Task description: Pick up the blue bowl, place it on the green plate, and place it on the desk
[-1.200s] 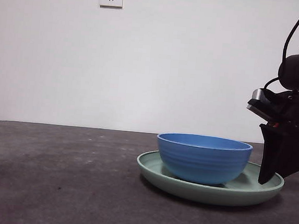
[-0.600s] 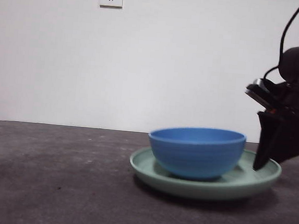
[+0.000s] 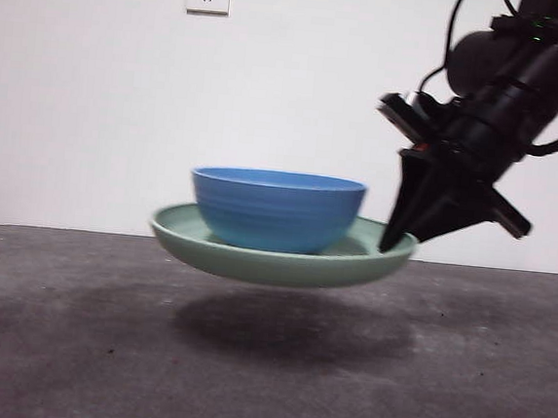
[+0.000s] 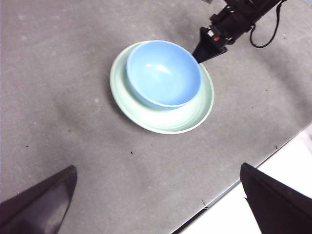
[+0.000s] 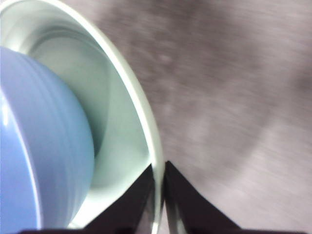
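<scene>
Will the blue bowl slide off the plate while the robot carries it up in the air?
Maybe a little. The blue bowl sits loose on the glossy green plate, so it looks slippery. The right gripper pinches only the plate's rim, so a tilt seems possible. The plate's raised rim and the bowl's wide, low shape would probably stop it sliding off or tipping.

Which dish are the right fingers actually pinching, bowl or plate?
The green plate: the right gripper clamps its rim, while the blue bowl only rides inside.

Right claw pinched on green plate rim, blue bowl inside.
</scene>
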Motion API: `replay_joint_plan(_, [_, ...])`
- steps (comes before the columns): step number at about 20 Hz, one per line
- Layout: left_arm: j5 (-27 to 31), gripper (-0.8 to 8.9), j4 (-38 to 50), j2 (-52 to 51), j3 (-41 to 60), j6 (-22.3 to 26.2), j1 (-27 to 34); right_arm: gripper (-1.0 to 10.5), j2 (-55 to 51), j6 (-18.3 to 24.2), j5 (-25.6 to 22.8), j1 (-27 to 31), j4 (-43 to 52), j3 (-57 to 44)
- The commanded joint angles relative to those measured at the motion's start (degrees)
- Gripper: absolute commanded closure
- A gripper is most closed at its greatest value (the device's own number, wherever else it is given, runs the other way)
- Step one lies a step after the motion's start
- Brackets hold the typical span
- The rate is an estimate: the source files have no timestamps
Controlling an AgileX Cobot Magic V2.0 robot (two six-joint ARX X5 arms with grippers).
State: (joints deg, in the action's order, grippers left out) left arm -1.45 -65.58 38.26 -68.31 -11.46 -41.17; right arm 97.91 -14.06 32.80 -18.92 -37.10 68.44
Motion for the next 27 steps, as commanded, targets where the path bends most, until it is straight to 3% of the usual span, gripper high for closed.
replay_joint_plan(1, [-0.1, 1.56, 0.3, -0.4, -0.5, 0.2, -0.6, 9.4, 0.5, -4.3, 0.5, -2.1, 3.0, 1.4])
replay_joint_plan(7, [-0.1, 1.56, -2.6, -2.4, -0.5, 0.3, -0.6, 9.4, 2.5, -8.3, 0.0, -4.6, 7.2, 1.4])
replay_joint_plan(27, [-0.1, 1.56, -2.6, -4.7, -0.7, 0.2, -0.6, 9.3, 11.3, -6.3, -4.5, -5.5, 5.9, 1.3])
